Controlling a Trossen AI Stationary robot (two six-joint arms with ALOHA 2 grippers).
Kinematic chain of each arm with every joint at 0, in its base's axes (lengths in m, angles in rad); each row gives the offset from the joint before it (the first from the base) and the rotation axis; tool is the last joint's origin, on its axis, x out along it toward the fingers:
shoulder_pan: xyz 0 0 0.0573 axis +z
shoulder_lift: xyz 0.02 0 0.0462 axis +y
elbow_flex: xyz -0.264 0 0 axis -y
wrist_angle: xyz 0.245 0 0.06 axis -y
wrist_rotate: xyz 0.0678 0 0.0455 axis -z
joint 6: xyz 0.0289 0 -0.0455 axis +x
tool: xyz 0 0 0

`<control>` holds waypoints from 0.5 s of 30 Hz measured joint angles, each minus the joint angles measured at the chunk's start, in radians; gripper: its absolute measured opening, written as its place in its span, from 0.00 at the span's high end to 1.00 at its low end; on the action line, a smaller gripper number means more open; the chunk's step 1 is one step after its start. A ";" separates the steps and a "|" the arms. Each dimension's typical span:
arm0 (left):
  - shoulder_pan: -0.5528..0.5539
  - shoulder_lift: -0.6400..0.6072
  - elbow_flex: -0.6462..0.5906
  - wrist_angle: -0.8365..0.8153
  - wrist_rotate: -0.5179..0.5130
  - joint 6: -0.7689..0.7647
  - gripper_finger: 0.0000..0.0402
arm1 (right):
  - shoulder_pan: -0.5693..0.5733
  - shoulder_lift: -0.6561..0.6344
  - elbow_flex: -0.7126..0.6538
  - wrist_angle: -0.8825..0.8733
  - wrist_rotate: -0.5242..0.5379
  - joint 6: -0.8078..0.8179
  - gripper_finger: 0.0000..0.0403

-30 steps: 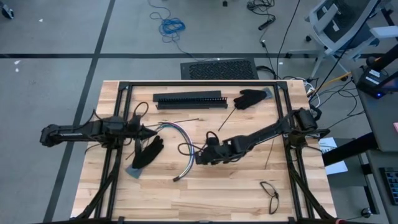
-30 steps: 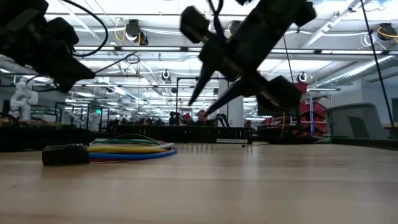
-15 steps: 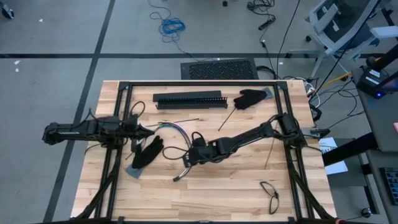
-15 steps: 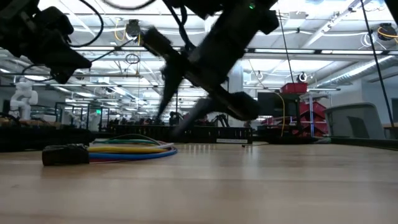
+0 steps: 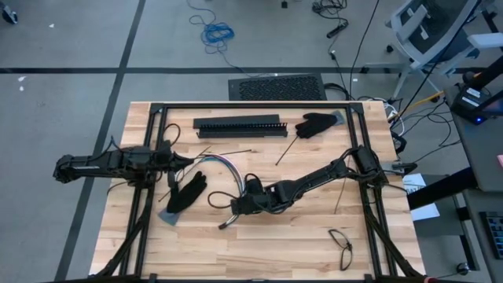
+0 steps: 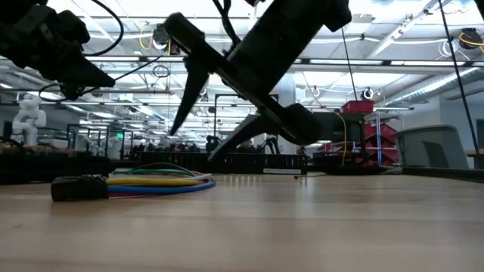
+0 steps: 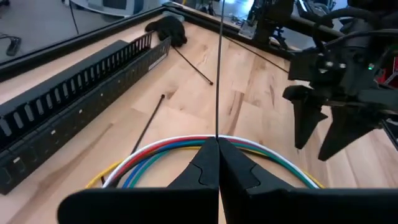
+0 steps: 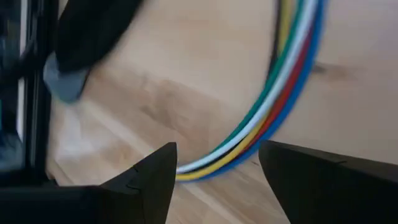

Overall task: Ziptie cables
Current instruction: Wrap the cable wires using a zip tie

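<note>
Two grippers are busy over the cables (image 5: 228,174), which lie in a coloured arc on the table (image 5: 299,244) just left of the middle of the high view. The right gripper (image 5: 238,206), reaching in from the right edge, hangs over the lower end of that arc with its fingers (image 8: 155,174) spread and nothing between them; in its own wrist view the bundle runs across the gap ahead of the tips. The left gripper (image 5: 189,160), at the left of the high view, is clamped on a thin black strip (image 7: 218,68) that stands up from its closed tips, apparently a ziptie, near the arc's upper end.

Nothing looks tied so far. The wires sit side by side but loose, with no band visible around them. I would judge the job to be at an early stage: the bundle has yet to be gathered, the strip wrapped round it, threaded and pulled tight. More strips (image 5: 226,152) lie spare near the slotted bar (image 5: 240,126).
</note>
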 joint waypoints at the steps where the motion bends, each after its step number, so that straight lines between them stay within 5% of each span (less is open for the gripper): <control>1: 0.000 0.000 0.000 0.002 0.009 0.000 1.00 | 0.000 0.000 0.000 -0.008 0.007 0.046 0.44; 8: 0.000 -0.003 0.000 0.024 0.111 0.006 1.00 | 0.012 0.017 0.070 -0.158 0.042 0.254 0.44; 15: 0.000 -0.003 0.001 0.048 0.163 0.034 1.00 | 0.006 0.248 0.527 -0.478 0.009 0.183 0.44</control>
